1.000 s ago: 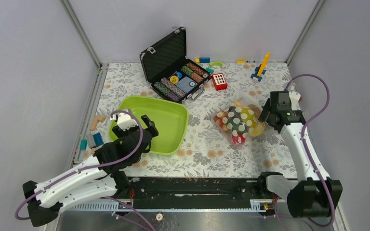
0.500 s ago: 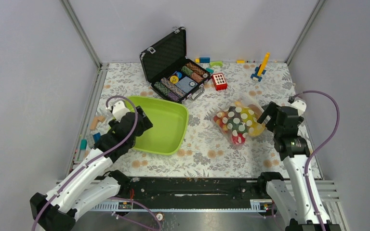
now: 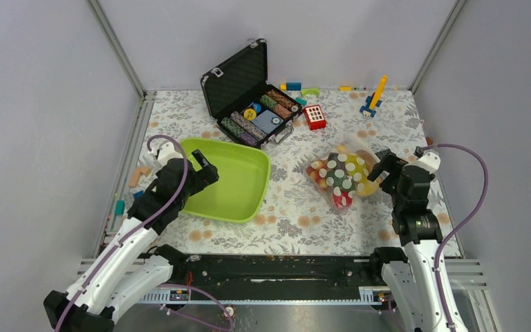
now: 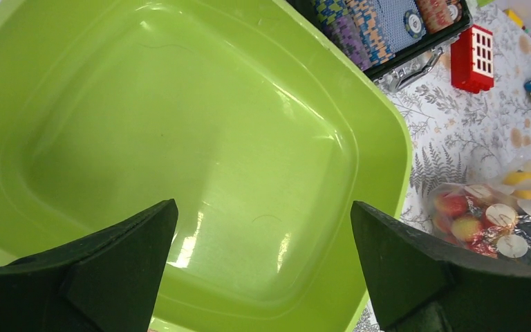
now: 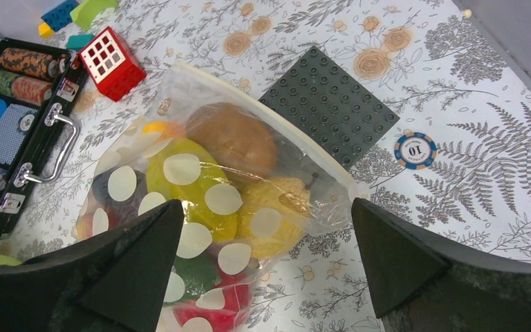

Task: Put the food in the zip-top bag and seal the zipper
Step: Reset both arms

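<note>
L gripper (image 4: 263, 206) wide open, R gripper (image 5: 266, 206) too

Dotted zip-top bag (image 5: 207, 207) lying flat, food (image 5: 231, 142) inside, zipper (image 5: 276, 128) closed

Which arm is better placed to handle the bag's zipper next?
Right. The right gripper, open, sits beside the zip-top bag, and its wrist view shows the zipper just ahead. The left gripper, open, hangs over the green tray, well away from the bag.
</note>
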{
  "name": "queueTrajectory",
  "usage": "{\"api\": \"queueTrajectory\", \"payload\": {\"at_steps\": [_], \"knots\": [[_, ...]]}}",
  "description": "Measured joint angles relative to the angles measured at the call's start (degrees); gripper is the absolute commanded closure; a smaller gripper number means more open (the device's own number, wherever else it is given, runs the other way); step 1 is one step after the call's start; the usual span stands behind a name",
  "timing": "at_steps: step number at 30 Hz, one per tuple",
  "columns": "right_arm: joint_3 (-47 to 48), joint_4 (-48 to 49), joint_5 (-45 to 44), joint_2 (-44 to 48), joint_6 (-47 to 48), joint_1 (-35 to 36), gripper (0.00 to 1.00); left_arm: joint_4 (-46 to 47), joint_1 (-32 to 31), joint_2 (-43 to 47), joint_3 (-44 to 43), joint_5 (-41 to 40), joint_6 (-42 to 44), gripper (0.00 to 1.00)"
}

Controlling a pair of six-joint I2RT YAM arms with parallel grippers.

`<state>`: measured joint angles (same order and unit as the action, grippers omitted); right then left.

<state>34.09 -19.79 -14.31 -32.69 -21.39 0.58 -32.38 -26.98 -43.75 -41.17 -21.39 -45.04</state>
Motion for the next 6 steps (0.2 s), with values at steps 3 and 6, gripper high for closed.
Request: {"api": "queueTrajectory", "payload": {"at_steps": [3,6], "knots": [[-0.74,0.2,0.66,1.03,0.15,0.0,0.0,0.0,0.04,0.98,0.0,-0.02,0.0,0.01],[-1.31,0.42,1.49,2.19,0.2,0.0,0.0,-0.02,0.04,1.01,0.0,-0.04,0.0,0.01]]}}
